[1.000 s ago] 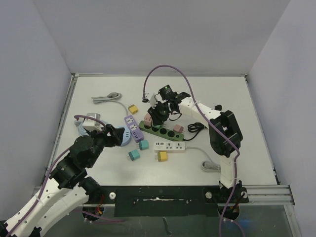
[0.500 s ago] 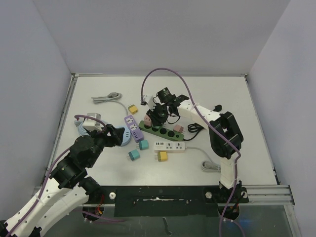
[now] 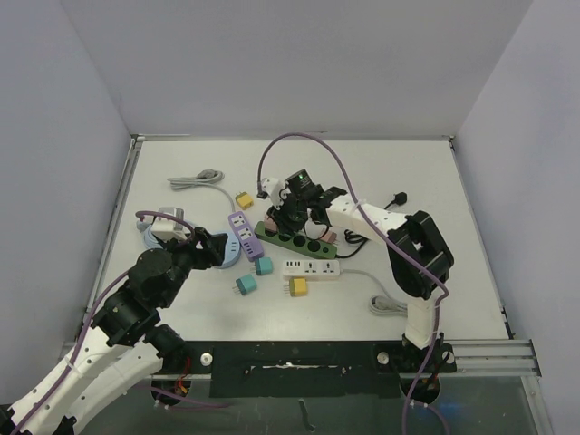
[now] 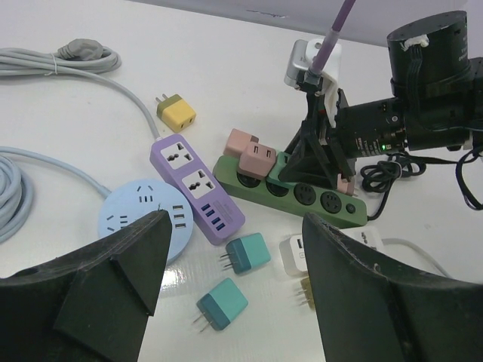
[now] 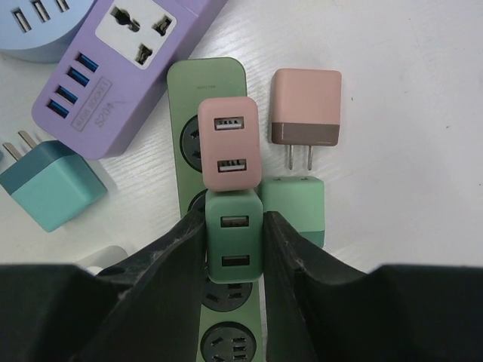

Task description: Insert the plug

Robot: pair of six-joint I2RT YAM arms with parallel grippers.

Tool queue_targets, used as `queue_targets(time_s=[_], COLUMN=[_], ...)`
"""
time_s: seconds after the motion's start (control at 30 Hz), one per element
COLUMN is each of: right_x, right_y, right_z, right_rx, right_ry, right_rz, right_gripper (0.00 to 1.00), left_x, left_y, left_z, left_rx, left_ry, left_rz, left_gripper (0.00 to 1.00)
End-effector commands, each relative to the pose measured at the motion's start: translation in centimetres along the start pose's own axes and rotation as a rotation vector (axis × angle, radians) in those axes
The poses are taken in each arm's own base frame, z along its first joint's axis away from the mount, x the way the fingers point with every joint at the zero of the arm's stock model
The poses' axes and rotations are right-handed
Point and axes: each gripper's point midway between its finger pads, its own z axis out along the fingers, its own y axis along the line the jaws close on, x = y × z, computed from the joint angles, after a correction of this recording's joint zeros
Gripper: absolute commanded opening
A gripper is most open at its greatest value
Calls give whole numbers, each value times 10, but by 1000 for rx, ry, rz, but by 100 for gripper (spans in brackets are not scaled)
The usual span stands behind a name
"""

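Right gripper (image 5: 234,226) clamped on green cube-shaped USB plug (image 5: 234,245).
We see it mid-frame over the long green power strip (image 5: 204,87), just below a pink cube charger (image 5: 229,139); left gripper (image 4: 234,249) spread apart.

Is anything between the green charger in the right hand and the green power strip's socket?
Nothing visible. The right hand holds the green charger over the green power strip, close beside the pink charger sitting on it. The socket beneath is hidden by the charger itself.
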Motion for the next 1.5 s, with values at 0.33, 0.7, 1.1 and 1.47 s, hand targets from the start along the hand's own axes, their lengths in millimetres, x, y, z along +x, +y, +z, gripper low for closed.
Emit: queue_targets(time_s=[0.33,0.7,1.1,1.47], right_x=[56,0,-11,101], right_y=[7,11,5,15], right_z=[16,-17,-15,40], right_rx=[39,-46,-47,-53], right_ry=[101,32,45,294], right_rz=[35,122,97,122], right_gripper=[22,51,31,0], left_x=[-8,-6,-5,-6], left_y=[-1,-3,-3,-3], left_z=[2,5,6,5], left_rx=[-8,-5,-5,-4], left_ry=[-22,-10,-6,-11], left_rz=[0,6,8,8], left_gripper=[69,69,69,69])
